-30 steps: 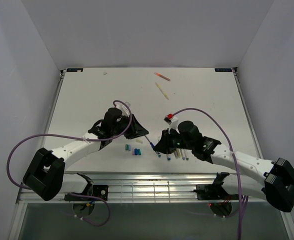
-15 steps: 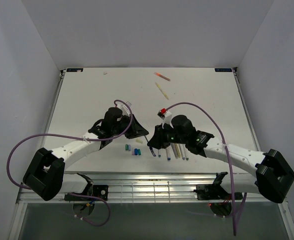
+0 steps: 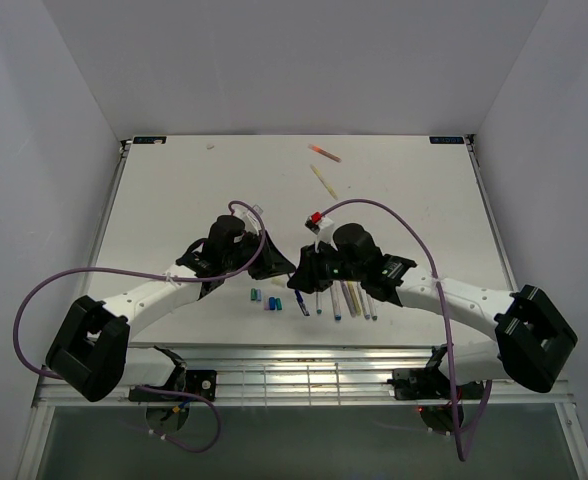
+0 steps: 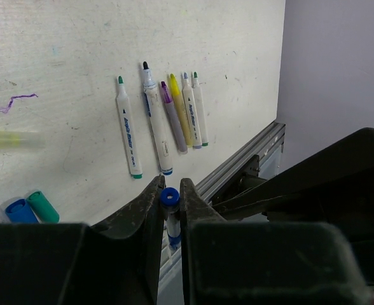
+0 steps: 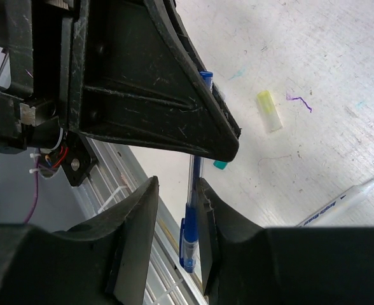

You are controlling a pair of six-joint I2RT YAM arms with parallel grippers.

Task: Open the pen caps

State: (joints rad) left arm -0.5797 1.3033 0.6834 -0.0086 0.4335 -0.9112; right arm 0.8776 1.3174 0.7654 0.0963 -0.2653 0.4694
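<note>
Blue plastic is filling the slit of my left gripper (image 4: 172, 184): its fingers are pressing together on one end of a blue pen (image 4: 172, 232), holding it up off the table (image 3: 174, 190). My right gripper (image 5: 174, 185) is reaching in from the other side, its fingers standing apart and straddling the same pen at its clipped cap (image 5: 187, 244). A gap is showing beside the pen, so they are not squeezing it.

Just on the near side of my left gripper, a blue cap (image 4: 20, 211) and a green cap (image 4: 42, 206) are lying side by side. A pale yellow cap (image 5: 269, 110) is lying a little apart from them. Six uncapped pens (image 4: 165, 121) are lying in a row near the table's near edge, under my right arm. Two more pens (image 3: 325, 183) are lying well apart from them, towards the far side.
</note>
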